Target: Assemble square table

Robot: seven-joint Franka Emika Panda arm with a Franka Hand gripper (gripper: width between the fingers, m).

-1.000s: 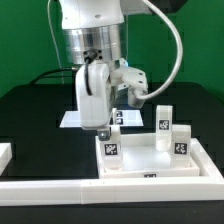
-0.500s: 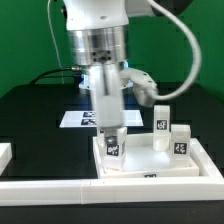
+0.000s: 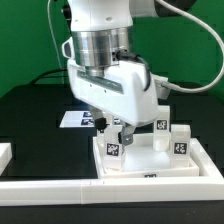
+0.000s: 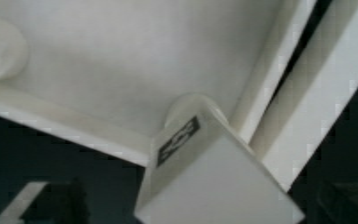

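The white square table top (image 3: pixel 150 166) lies in front of the arm like a tray, rim up. Three small white tagged legs stand in it: one at its near corner on the exterior view's left (image 3: pixel 113 150), two towards the exterior view's right (image 3: pixel 161 121) (image 3: pixel 181 140). My gripper (image 3: pixel 114 131) hangs straight over the near leg. In the wrist view that leg (image 4: pixel 194 150) rises between my two dark fingers, with a gap on each side, above the tray floor (image 4: pixel 123 60). My gripper (image 4: pixel 202 206) is open around it.
The marker board (image 3: pixel 72 119) lies on the black table behind the tray. A long low white border wall (image 3: pixel 90 189) runs along the front. A small white part (image 3: pixel 5 153) sits at the exterior view's left edge.
My gripper has moved to the exterior view's right, over the near leg, and the wrist has turned so the hand shows broadside. The legs and tray have not moved.
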